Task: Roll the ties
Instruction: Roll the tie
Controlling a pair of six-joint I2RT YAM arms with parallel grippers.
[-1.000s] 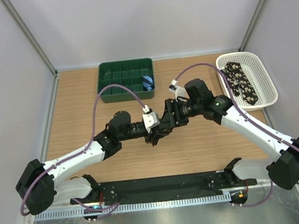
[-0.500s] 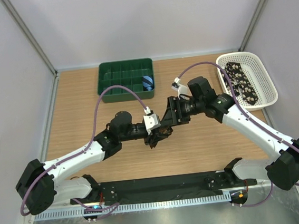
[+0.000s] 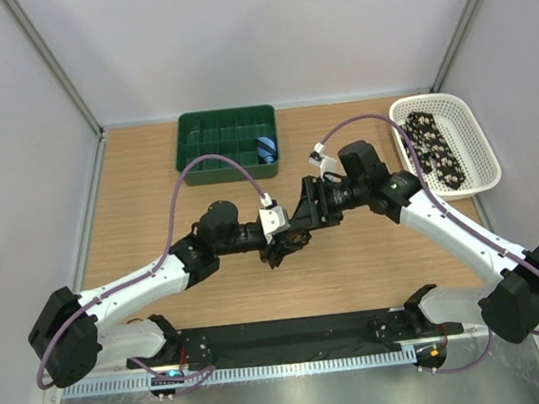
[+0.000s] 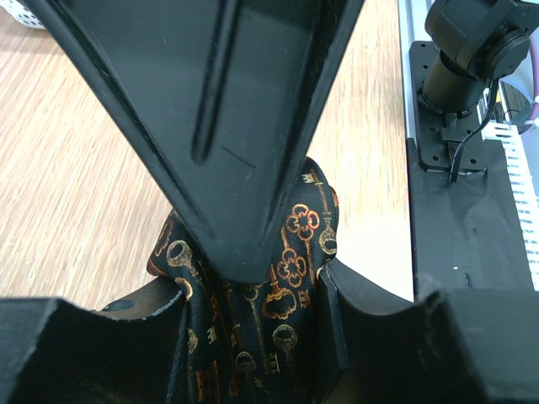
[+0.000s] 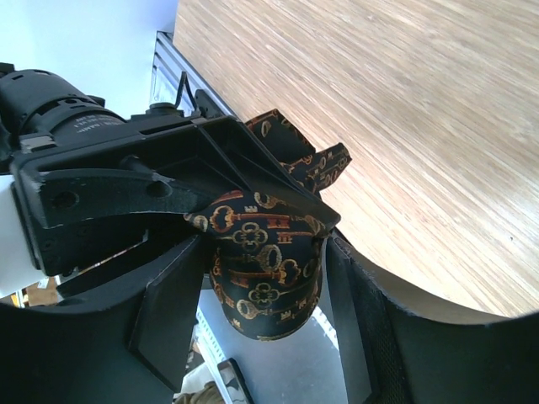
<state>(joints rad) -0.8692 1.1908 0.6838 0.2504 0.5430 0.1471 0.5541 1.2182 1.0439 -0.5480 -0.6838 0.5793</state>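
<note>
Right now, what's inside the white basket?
A black tie with pale spots lies lengthwise in the white basket. Whatever might be under the tie is covered by it.

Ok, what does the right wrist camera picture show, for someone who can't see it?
A dark rolled tie printed with orange-gold keys sits between the black fingers of the right end effector. The left end effector reaches in from the left and pinches it, above the wooden table.

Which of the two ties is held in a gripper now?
The dark tie with the orange key pattern, clamped in the left gripper. The black spotted tie lies untouched in the white basket.
</note>
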